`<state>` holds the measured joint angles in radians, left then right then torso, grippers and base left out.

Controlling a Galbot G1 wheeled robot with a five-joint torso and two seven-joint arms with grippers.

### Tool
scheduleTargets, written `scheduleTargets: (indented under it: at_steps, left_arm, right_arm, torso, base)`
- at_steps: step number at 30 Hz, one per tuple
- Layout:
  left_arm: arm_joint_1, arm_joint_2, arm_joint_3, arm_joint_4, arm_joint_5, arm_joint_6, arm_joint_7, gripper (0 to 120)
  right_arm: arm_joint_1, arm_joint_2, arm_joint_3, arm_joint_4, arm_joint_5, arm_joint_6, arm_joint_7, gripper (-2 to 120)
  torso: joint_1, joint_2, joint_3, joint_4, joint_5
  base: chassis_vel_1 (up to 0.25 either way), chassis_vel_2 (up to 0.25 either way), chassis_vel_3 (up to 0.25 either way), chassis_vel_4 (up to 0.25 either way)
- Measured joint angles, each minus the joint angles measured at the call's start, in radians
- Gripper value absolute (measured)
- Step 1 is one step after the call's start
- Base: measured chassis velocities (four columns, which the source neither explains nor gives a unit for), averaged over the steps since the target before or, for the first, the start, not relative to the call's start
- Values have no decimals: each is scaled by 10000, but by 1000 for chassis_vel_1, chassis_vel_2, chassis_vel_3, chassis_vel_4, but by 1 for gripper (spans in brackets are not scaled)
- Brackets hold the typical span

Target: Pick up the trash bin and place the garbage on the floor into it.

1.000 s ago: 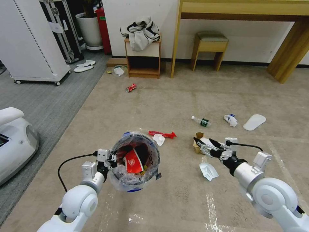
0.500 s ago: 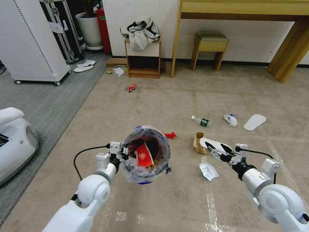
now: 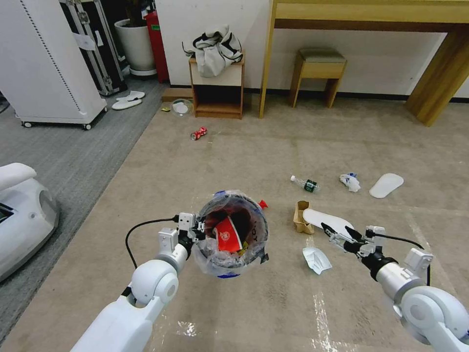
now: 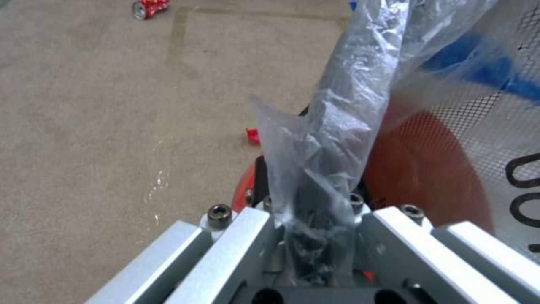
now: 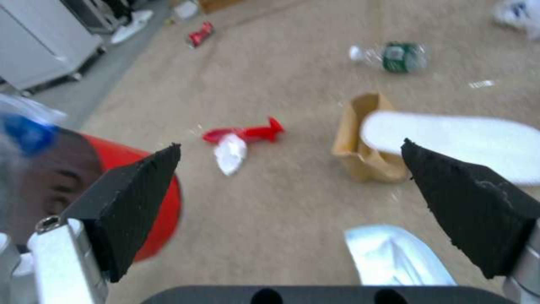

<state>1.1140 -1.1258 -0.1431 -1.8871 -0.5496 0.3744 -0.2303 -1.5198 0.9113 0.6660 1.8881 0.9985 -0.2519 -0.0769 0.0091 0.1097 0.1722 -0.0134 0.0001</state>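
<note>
The left gripper is clenched on the near-left rim of the small round blue-and-red trash bin, pinching the crinkled clear plastic liner bag together with the rim; the left wrist view shows the bag bunched between the jaws. The bin hangs above the beige short-pile carpet floor, in the near middle of the scene, and a red paper cup lies inside it among other scraps.

The right gripper hovers to the right of the bin with its black fingers spread wide and nothing between them. Just past it lie a flat white slipper and a brown carton, the slipper's far-left end resting on or against the carton; the blur makes it hard to tell which. A crumpled pale blue-white wrapper lies on the floor just near and left of the right gripper.

A red snack wrapper with a white tissue touching it lies on the floor just beyond the bin. Farther right lie a clear bottle with a green label, a crumpled white-and-blue tissue wad and a second white slipper. A crushed red can lies well apart, far on the carpet.
</note>
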Motion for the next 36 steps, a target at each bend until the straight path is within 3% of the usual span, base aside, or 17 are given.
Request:
scheduleTargets:
  at_steps: [9, 19, 28, 36]
  left_arm:
    - [344, 34, -433, -15, 78, -27, 109, 1]
    - [974, -80, -1336, -20, 272, -184, 381, 1]
    - [1136, -218, -1634, 115, 365, -302, 508, 1]
    - [1094, -312, -1632, 241, 388, -362, 648, 1]
  right_arm:
    - [624, -125, -461, -1401, -252, 182, -437, 100]
    - [2106, -262, -1985, -4130, -401, 65, -469, 100]
    - [3407, -229, -3156, -5385, -340, -599, 45, 100]
    - [4341, -56, -3869, -5956, -149, -1036, 381, 100]
  torso:
    - [0, 0, 0, 3, 0]
    - [0, 0, 0, 3, -1]
    - [0, 0, 0, 3, 0]
    - [0, 0, 1, 5, -1]
  base:
    - [0, 0, 0, 0]
    - [0, 0, 0, 0]
    - [0, 0, 0, 0]
    - [0, 0, 0, 0]
